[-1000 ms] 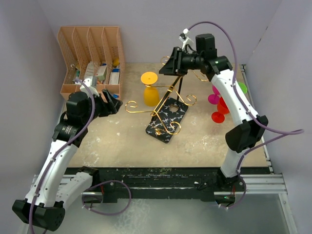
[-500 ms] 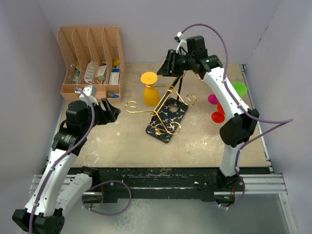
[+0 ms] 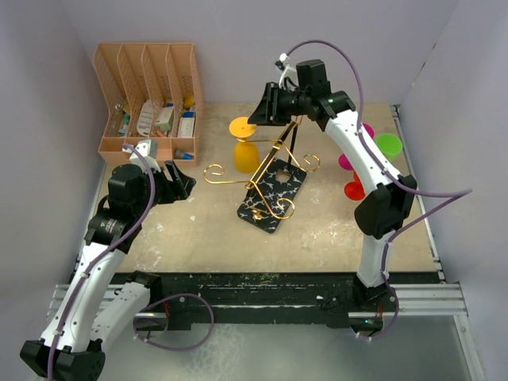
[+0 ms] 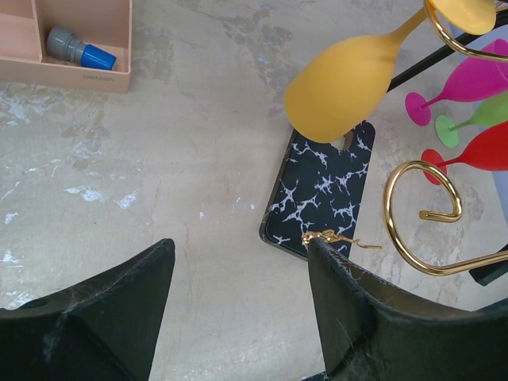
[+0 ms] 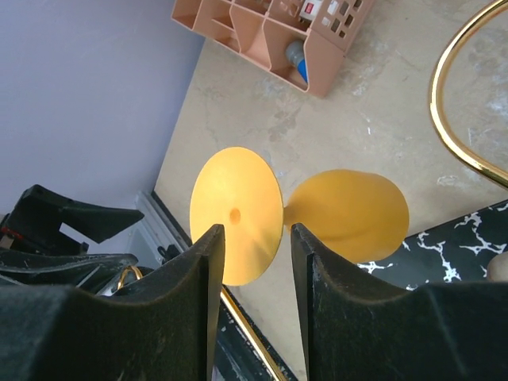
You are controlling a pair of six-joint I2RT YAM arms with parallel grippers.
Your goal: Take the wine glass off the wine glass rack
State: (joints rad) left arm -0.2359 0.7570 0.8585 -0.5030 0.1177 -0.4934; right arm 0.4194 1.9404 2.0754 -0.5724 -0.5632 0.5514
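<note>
The table [image 3: 198, 230] is hemmed in by pale walls on three sides. The peach file organiser [image 3: 171, 79] fills the back left corner and a cluster of coloured glasses [image 3: 355, 190] stands near the right edge. The widest bare stretch lies in front of the wine glass rack [image 3: 266, 198], which sits mid-table. The yellow wine glass [image 3: 246, 155] hangs upside down from one gold arm, foot uppermost, bowl beside the black veined base. From above, the right gripper [image 3: 260, 111] sits right by the foot. Its wrist camera shows the fingers parted, framing the stem and gripping nothing. The left gripper [image 3: 181, 176] hovers well above the table, left of the rack, jaws wide and empty. Its own view catches a gold curl right at one fingertip.
</note>
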